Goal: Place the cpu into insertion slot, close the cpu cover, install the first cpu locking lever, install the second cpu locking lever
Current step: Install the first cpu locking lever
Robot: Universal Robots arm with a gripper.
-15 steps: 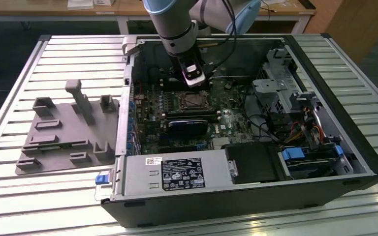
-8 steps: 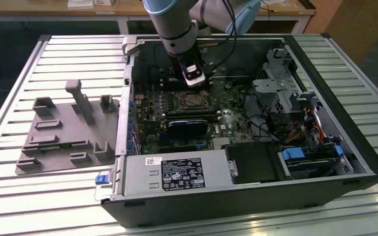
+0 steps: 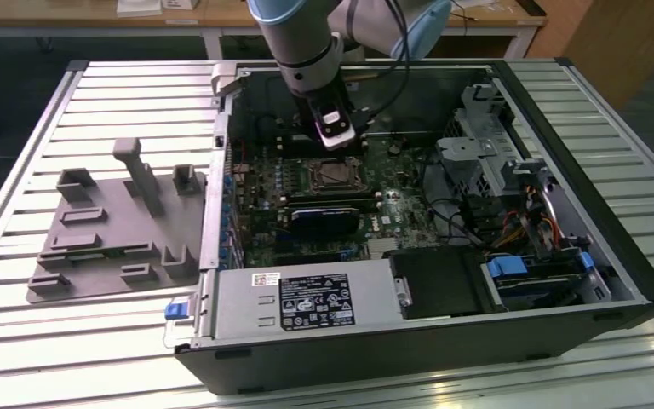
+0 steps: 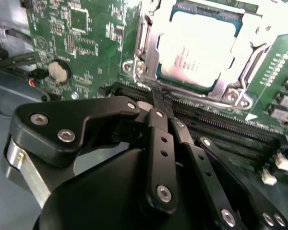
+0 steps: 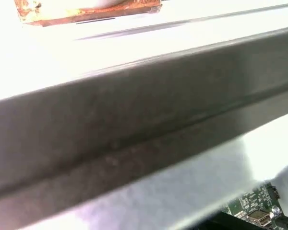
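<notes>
Exterior view: gripper point(image 3: 336, 136) is seen low inside the case point(image 3: 599, 290), just above the far edge of the slot point(image 3: 334, 174); from here it cannot be told whether anything is gripped.

Second wrist view: cpu point(image 4: 198, 47) is seated in the slot, cover point(image 4: 149, 28) lies down around it. Gripper point(image 4: 158, 98) is narrowed, tips together at the slot's near rim, seemingly on a thin lever; contact is hidden by the tips. The lever should be pushed flat and sideways under its hook, without scraping the board point(image 4: 77, 33).

First wrist view: a blurred grey case edge point(image 5: 134, 124) blocks the slot.
</notes>
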